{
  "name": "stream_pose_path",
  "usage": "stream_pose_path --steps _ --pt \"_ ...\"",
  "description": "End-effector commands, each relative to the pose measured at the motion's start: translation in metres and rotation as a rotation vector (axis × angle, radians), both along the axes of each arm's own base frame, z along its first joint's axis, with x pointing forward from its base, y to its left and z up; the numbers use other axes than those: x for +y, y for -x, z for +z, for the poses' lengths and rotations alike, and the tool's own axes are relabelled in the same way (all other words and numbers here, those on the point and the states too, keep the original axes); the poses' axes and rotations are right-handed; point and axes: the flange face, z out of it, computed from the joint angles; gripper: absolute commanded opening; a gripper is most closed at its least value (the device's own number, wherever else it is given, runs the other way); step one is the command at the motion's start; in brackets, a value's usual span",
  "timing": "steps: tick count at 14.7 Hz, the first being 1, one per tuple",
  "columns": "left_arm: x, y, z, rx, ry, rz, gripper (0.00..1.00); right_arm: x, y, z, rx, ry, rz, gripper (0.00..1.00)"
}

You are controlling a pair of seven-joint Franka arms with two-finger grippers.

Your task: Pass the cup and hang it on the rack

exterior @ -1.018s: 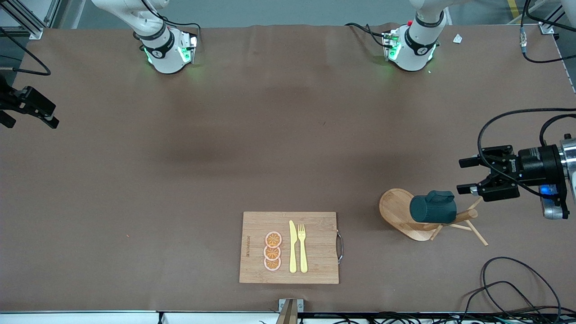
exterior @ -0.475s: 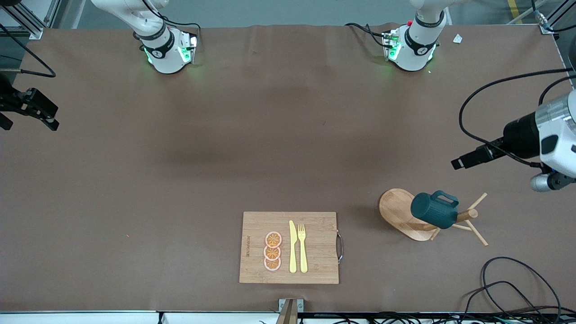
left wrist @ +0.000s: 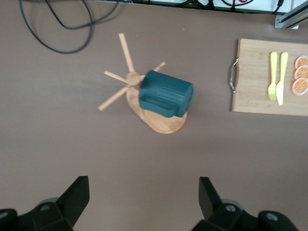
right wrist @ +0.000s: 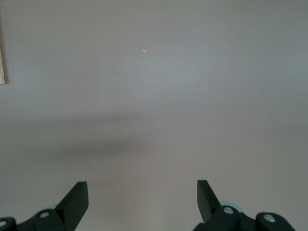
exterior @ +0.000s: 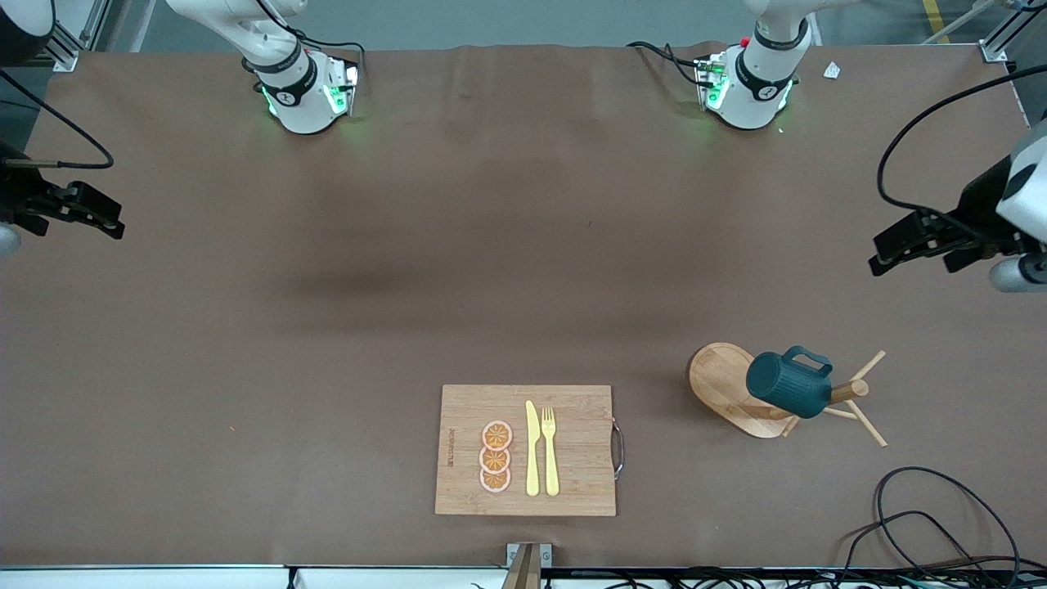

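The dark teal cup [exterior: 788, 383] hangs with its mouth over a peg of the light wooden rack [exterior: 724, 384], toward the left arm's end of the table. The left wrist view shows the cup [left wrist: 166, 94] on the rack [left wrist: 163, 123] too. My left gripper [exterior: 891, 245] is open and empty, up in the air over the bare table near the left arm's end, apart from the rack; its own view shows it open [left wrist: 143, 192]. My right gripper [exterior: 102, 221] is open and empty over the right arm's end of the table; its own view shows it open [right wrist: 142, 197].
A bamboo cutting board [exterior: 458, 409] near the front edge carries orange slices [exterior: 496, 456], a yellow knife [exterior: 532, 448] and a yellow fork [exterior: 550, 450]. Black cables [exterior: 924, 523] loop on the table near the front corner by the rack.
My left gripper has let go of the cup, risen and drawn away from the rack toward the table's end. The cup has settled tilted on its peg. My right gripper shifted slightly.
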Motion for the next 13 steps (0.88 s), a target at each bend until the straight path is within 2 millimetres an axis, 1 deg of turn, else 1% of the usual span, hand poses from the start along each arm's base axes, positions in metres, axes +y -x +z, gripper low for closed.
stream_pose_path --steps 1,2,3,6,7,8,9,10,12,13 --pt "0.007 0.025 0.014 0.03 -0.051 -0.033 1.0 -0.002 0.001 0.012 -0.047 -0.022 -0.017 1.0" --pt "0.011 0.032 0.014 0.053 -0.057 -0.029 1.0 -0.001 -0.001 0.015 -0.061 -0.023 -0.015 1.0" --pt "0.011 0.042 0.013 0.067 -0.06 -0.028 1.0 -0.001 -0.003 0.017 -0.085 -0.024 -0.013 1.0" --pt "0.002 0.068 0.011 0.086 -0.07 -0.03 1.0 0.0 -0.004 0.02 -0.106 -0.026 -0.011 1.0" --pt "0.004 0.077 0.007 0.093 -0.069 -0.028 1.0 0.002 -0.003 0.019 -0.097 -0.027 -0.008 1.0" --pt "0.009 0.09 0.004 0.085 -0.055 -0.017 1.0 0.003 -0.002 0.017 -0.083 -0.027 -0.006 1.0" --pt "0.008 0.103 -0.002 0.074 -0.038 -0.018 1.0 0.004 0.0 0.017 -0.069 -0.028 -0.004 1.0" --pt "0.008 0.113 -0.003 0.064 -0.038 -0.019 1.0 0.004 0.0 0.017 -0.067 -0.028 -0.004 1.0" --pt "0.007 0.121 -0.003 0.071 -0.04 -0.019 1.0 0.0 -0.001 0.024 -0.088 -0.028 -0.003 1.0" --pt "0.005 0.122 -0.002 0.074 -0.039 -0.018 1.0 0.0 -0.002 0.033 -0.105 -0.027 -0.002 1.0"
